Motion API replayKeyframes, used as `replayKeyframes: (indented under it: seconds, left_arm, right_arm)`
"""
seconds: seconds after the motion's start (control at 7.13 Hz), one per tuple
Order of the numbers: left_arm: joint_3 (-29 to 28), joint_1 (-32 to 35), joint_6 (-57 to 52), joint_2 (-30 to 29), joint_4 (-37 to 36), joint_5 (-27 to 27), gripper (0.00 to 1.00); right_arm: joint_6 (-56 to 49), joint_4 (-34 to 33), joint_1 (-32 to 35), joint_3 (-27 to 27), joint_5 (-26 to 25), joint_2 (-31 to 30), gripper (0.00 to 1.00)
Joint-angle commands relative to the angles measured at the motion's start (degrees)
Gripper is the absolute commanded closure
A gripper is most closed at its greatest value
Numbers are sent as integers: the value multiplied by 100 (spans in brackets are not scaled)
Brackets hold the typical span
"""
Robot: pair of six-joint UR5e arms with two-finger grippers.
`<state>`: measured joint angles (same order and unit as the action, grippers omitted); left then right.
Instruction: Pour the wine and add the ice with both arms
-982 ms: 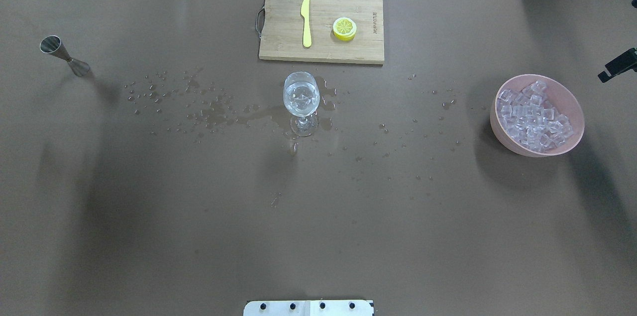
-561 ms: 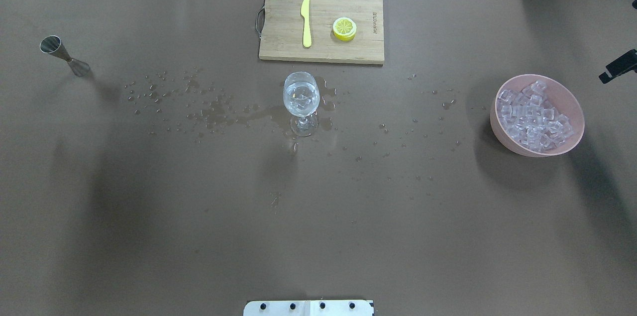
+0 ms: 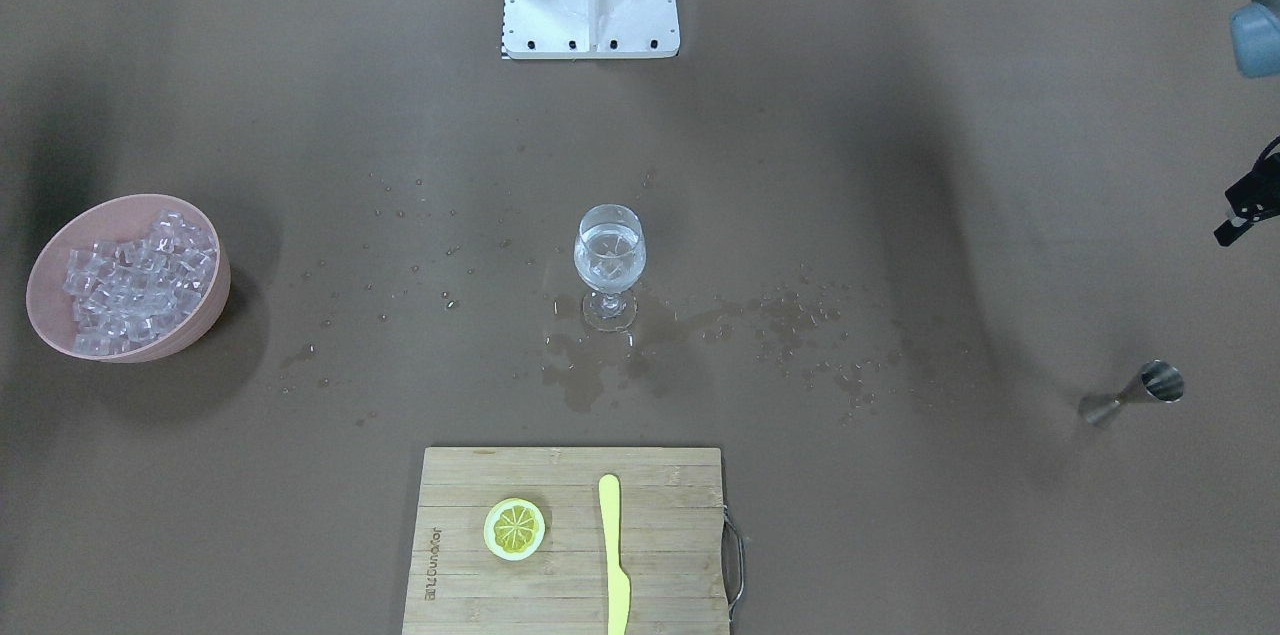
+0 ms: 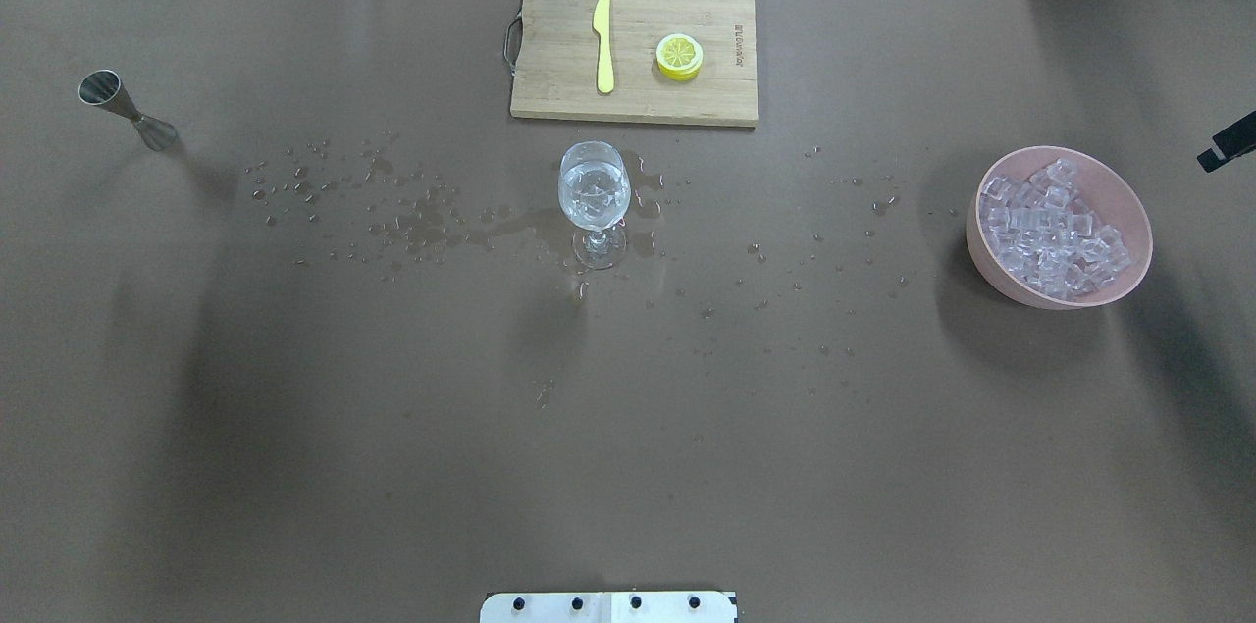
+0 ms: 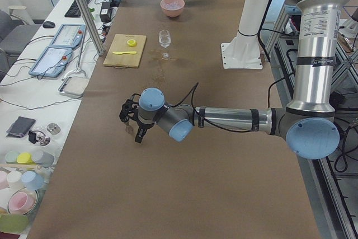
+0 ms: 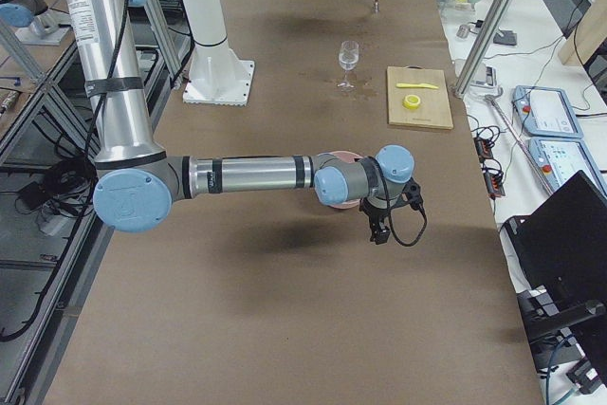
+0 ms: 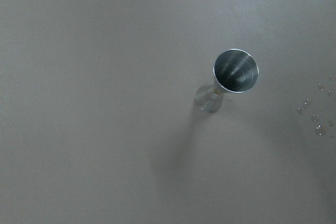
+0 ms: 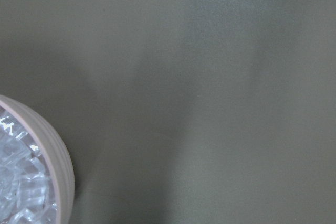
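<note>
Two states untellable, left gripper [image 5: 136, 134], right gripper [image 6: 377, 232], jigger [image 4: 128, 110], bowl [image 4: 981, 250], board [image 4: 559, 83] around glass [image 4: 593, 191].

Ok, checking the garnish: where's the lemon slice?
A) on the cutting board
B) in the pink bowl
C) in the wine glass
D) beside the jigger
A: the lemon slice lies on the cutting board, apart from the yellow knife.

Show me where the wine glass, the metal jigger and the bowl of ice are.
wine glass [image 4: 593, 189]: overhead exterior view, on its rounded bowl.
metal jigger [image 7: 235, 70]: left wrist-mounted view, inside its upper cup.
bowl of ice [image 4: 1104, 180]: overhead exterior view, on the bare pink inner wall.
</note>
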<state>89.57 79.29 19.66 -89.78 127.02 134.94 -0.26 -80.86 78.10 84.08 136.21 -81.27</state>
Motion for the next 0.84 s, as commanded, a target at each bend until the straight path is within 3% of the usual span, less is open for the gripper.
replayKeyframes:
  seconds: [0.0, 0.56, 0.7]
  left_arm:
    - [-9, 43, -6, 66, -10, -2, 2]
    - [-62, 201, -120, 240, -599, -2, 2]
    - [-132, 366, -755, 311, -677, -2, 2]
  right_arm:
    - [0, 0, 29, 3, 28, 15, 0]
    - [0, 0, 187, 20, 28, 15, 0]
    - [0, 0, 214, 29, 28, 15, 0]
